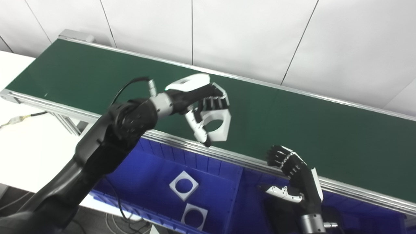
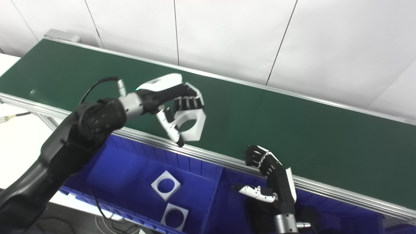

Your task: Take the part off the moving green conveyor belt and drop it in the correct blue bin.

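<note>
A long green conveyor belt [image 1: 292,126] with aluminium side rails runs diagonally from upper left to lower right in front of a white panelled wall [image 1: 247,35]. Below its near rail sit two blue bins side by side: the left blue bin [image 1: 146,172] holds two white square parts with round holes [image 1: 184,185] [image 1: 194,217], and the right blue bin [image 1: 250,201] lies under the right arm. The left robot hand [image 1: 198,104] hovers over the belt's near edge, its fingers and thumb clamped on a white square part with a round hole [image 1: 218,125], lifted off the belt. The right robot hand [image 1: 292,172] waits upright above the right bin, holding nothing, fingers curled loosely and thumb spread apart.
</note>
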Action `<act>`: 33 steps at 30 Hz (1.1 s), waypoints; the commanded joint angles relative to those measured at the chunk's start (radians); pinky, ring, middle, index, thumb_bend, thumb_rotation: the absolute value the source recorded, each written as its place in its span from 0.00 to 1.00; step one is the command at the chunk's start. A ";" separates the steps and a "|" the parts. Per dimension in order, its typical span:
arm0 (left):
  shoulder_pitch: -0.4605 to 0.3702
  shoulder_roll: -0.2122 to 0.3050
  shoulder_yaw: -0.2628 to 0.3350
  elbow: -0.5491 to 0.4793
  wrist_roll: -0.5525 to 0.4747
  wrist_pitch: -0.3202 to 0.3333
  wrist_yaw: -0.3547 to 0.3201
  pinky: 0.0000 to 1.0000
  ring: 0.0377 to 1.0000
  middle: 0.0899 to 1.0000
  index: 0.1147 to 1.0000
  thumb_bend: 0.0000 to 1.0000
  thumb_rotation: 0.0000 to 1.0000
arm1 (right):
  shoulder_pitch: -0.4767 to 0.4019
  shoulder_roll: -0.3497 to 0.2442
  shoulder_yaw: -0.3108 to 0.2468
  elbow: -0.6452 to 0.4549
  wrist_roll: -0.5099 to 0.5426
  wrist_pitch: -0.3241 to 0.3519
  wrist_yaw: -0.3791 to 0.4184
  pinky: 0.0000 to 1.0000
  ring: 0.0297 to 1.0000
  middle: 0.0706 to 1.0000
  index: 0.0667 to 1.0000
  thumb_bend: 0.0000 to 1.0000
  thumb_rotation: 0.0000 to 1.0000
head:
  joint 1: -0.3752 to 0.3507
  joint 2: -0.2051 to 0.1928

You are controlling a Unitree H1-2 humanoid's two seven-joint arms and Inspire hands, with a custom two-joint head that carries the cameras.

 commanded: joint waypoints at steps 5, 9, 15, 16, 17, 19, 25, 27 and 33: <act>0.095 0.006 0.051 -0.082 0.030 -0.058 0.116 0.35 0.38 0.45 0.47 0.50 0.00 | -0.006 -0.008 -0.003 -0.072 0.021 0.033 0.006 0.64 0.68 0.68 0.70 0.83 0.00 | 0.048 0.032; 0.164 -0.006 0.054 -0.084 0.069 -0.117 0.194 0.37 0.38 0.45 0.47 0.50 0.00 | -0.004 -0.017 -0.006 -0.096 0.025 0.051 0.006 0.63 0.67 0.67 0.69 0.84 0.00 | 0.090 0.041; 0.265 -0.015 0.064 -0.073 0.129 -0.189 0.283 0.39 0.39 0.45 0.47 0.50 0.00 | -0.010 -0.039 -0.016 -0.091 0.067 0.052 0.025 0.62 0.67 0.67 0.68 0.84 0.00 | 0.163 0.036; 0.277 -0.013 0.067 -0.075 0.138 -0.186 0.283 0.39 0.39 0.45 0.47 0.50 0.00 | -0.009 -0.042 -0.017 -0.091 0.073 0.056 0.028 0.63 0.68 0.68 0.69 0.84 0.00 | 0.165 0.036; 0.289 -0.010 0.069 -0.076 0.156 -0.187 0.286 0.39 0.38 0.45 0.48 0.50 0.00 | -0.010 -0.046 -0.018 -0.090 0.078 0.057 0.030 0.63 0.68 0.68 0.69 0.83 0.00 | 0.173 0.035; 0.304 -0.005 0.070 -0.077 0.185 -0.191 0.289 0.38 0.38 0.44 0.49 0.50 0.00 | -0.010 -0.050 -0.018 -0.089 0.079 0.053 0.032 0.64 0.69 0.68 0.69 0.83 0.00 | 0.176 0.035; 0.329 0.007 0.076 -0.073 0.247 -0.229 0.298 0.36 0.37 0.44 0.49 0.50 0.00 | -0.009 -0.052 -0.018 -0.096 0.082 0.051 0.028 0.63 0.68 0.68 0.68 0.84 0.00 | 0.176 0.037; 0.335 0.007 0.079 -0.070 0.258 -0.239 0.297 0.36 0.37 0.45 0.48 0.50 0.00 | -0.008 -0.053 -0.018 -0.096 0.086 0.050 0.031 0.64 0.69 0.68 0.68 0.84 0.00 | 0.179 0.037; 0.359 0.006 0.078 -0.033 0.301 -0.262 0.300 0.33 0.36 0.44 0.49 0.49 0.00 | -0.003 -0.049 -0.019 -0.105 0.097 0.065 0.029 0.64 0.69 0.68 0.68 0.84 0.00 | 0.166 0.039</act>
